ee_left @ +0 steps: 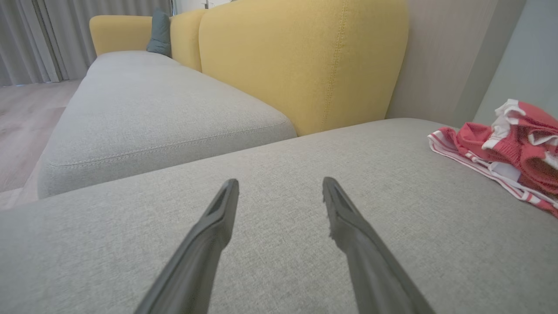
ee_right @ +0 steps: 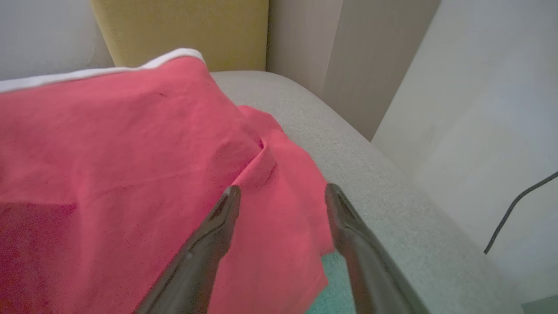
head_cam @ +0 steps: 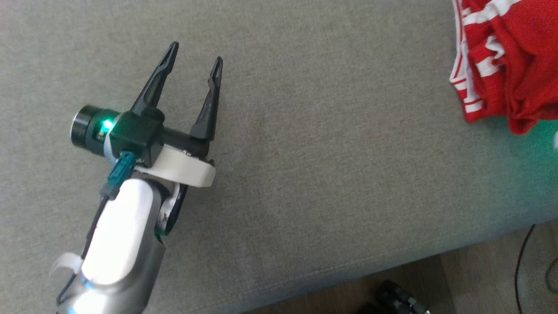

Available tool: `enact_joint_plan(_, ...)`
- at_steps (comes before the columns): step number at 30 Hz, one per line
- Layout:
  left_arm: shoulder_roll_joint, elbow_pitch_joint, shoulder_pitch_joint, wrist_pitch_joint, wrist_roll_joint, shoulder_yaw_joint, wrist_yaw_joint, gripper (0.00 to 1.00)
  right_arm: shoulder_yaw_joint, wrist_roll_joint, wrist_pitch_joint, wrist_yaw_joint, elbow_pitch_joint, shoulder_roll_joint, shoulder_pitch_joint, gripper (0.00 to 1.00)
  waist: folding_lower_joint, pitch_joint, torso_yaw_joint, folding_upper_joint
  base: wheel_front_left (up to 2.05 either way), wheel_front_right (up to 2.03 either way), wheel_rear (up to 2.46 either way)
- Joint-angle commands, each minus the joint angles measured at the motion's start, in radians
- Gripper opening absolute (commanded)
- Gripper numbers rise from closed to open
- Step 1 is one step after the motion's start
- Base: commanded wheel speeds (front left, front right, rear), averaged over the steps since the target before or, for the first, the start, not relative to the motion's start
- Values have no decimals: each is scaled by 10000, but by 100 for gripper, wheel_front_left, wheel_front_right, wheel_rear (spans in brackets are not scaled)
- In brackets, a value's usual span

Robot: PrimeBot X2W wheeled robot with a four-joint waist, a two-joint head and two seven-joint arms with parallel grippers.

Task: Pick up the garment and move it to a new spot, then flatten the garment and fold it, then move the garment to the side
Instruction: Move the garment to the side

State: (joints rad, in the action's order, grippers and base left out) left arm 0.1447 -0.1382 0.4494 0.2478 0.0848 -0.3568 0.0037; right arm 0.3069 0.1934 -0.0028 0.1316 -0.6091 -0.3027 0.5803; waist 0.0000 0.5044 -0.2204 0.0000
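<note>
Two dark fingers of the left gripper (head_cam: pixel 196 51) stand wide apart in the head view, left of centre, with nothing between them and grey cushion (head_cam: pixel 331 157) beneath. The garment (head_cam: pixel 505 65), red with white stripes, lies bunched in the upper right corner, well apart from that gripper, and a strip of floor (head_cam: pixel 475 279) with a cable (head_cam: pixel 521 257) shows at the lower right. In the left wrist view the same fingers spread from the bottom edge over the cushion, the garment (ee_left: pixel 518 144) is a crumpled heap at the right edge, and a yellow backrest (ee_left: pixel 305 65) fills the top centre. In the right wrist view the right gripper (ee_right: pixel 282 187) is also wide and grips nothing, its tips just over a raised fold of the garment, which covers the left and centre of the frame. Judged from this, the heap is not yet flat, so spreading looks like the step in hand. To do it well, each gripper should probably pinch one layer at a hem or corner, not the heap's middle. Both should then draw the cloth low and slowly toward the bare cushion at centre, so the folds open rather than drag.
</note>
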Motion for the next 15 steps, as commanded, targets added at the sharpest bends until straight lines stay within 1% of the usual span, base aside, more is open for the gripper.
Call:
enact_joint_plan(1,105,295,-85,48,47,229,44,100,-44,-79,-149,-9,342,-90,-455,100,0,-320,52,0,0,0,0)
enact_joint_plan(3,58,216,-334,72,163,283,126,100,6,-225,-420,-9,683,101,-921,100,0,-687,108,0,0,0,0)
enact_joint_plan(6,22,126,-780,98,351,426,283,100,-149,-465,-704,-9,1626,548,-1635,100,0,-1235,197,0,0,0,0)
enact_joint_plan(10,-26,62,-1393,116,637,662,489,100,-727,-694,-731,-9,3253,1219,-2548,100,0,-1861,445,0,0,0,0)
enact_joint_plan(15,-77,39,-2002,128,939,954,716,100,-1651,-768,-419,-9,5057,1846,-3404,100,0,-2503,1031,0,0,0,0)
